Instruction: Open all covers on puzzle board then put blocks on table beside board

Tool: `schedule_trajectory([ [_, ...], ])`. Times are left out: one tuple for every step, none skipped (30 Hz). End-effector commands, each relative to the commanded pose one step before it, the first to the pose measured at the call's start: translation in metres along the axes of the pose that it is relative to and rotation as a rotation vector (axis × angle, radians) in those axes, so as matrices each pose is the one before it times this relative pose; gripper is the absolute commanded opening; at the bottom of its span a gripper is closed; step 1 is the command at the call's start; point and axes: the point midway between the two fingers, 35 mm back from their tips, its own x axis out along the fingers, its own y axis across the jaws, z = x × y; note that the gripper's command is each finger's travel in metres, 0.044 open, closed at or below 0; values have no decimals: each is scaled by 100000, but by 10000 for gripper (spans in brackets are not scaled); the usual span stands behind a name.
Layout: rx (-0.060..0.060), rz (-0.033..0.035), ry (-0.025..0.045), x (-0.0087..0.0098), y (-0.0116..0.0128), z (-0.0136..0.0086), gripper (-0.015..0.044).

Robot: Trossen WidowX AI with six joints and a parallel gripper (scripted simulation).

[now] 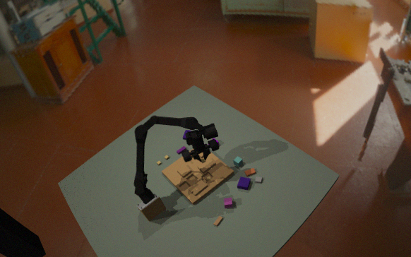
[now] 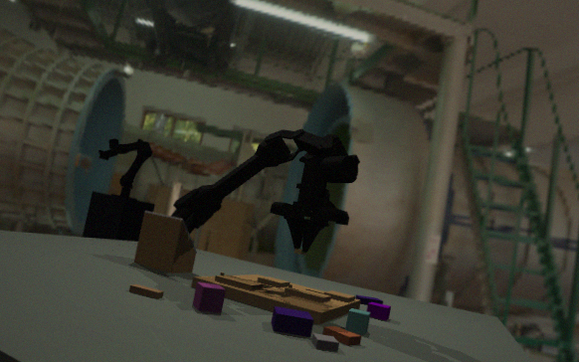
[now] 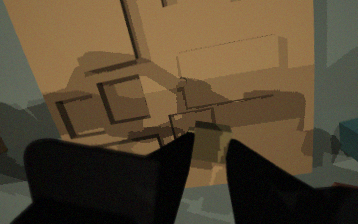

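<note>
The tan puzzle board [image 1: 224,171] [image 2: 259,297] [image 3: 225,20] lies flat on the table. My gripper [image 1: 203,159] [image 2: 301,250] [image 3: 210,143] is shut on a small yellow block [image 3: 210,144] and holds it above the board, seen clearly in the wrist view. Several square wells show in the wrist view; one well [image 3: 127,100] looks empty, and another well is partly hidden behind the held block. A raised tan cover [image 3: 230,57] lies beside the wells. Shadows make the other covers hard to tell apart. Two small yellow blocks, one [image 1: 167,157] and another [image 1: 159,162], rest on the table left of the board.
Right of the board lie a teal cube [image 1: 238,162] [image 2: 358,322], an orange piece [image 1: 250,172], a grey piece [image 1: 258,180] and a dark purple block [image 1: 243,183] [image 2: 291,322]. A magenta cube [image 1: 228,202] and tan bar [image 1: 218,221] lie nearer. Purple pieces lie behind the board.
</note>
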Motion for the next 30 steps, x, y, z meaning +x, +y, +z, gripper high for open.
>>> schedule_trajectory([
  [-423,-116,1019,-34,-233,-1639,80],
  [20,-11,78,-6,-38,-394,80],
  [20,-8,74,-5,-34,-394,80],
  [19,-5,70,-4,-30,-394,80],
  [18,-2,65,-3,-26,-394,80],
  [17,1,61,-2,-22,-393,80],
  [16,4,58,-1,-18,-401,80],
  [15,7,53,0,-14,-401,80],
  [14,10,49,2,-9,-401,80],
  [13,13,44,3,-5,-400,80],
  [11,16,39,4,-1,-400,80],
  [10,19,34,5,3,-399,80],
  [9,21,30,6,8,-399,80],
  [8,24,25,8,12,-398,80],
  [6,26,20,9,16,-397,80],
  [5,29,15,10,20,-396,80],
  [4,32,10,12,25,-406,80],
  [2,34,5,13,29,-405,80],
  [1,36,0,14,34,-404,80],
  [-1,39,-5,16,38,-403,80],
  [-2,41,-11,17,42,-402,80],
  [-4,43,-16,18,47,-401,80],
  [-5,45,-21,20,51,-400,80],
  [-7,46,-27,21,55,-398,80],
  [-9,48,-32,22,60,-397,80],
  [-10,50,-38,24,64,-396,80],
  [-12,51,-43,25,68,-394,80],
  [-14,53,-49,27,72,-393,80],
  [-16,54,-54,28,76,-392,80],
  [-18,56,-60,29,80,-390,80],
])
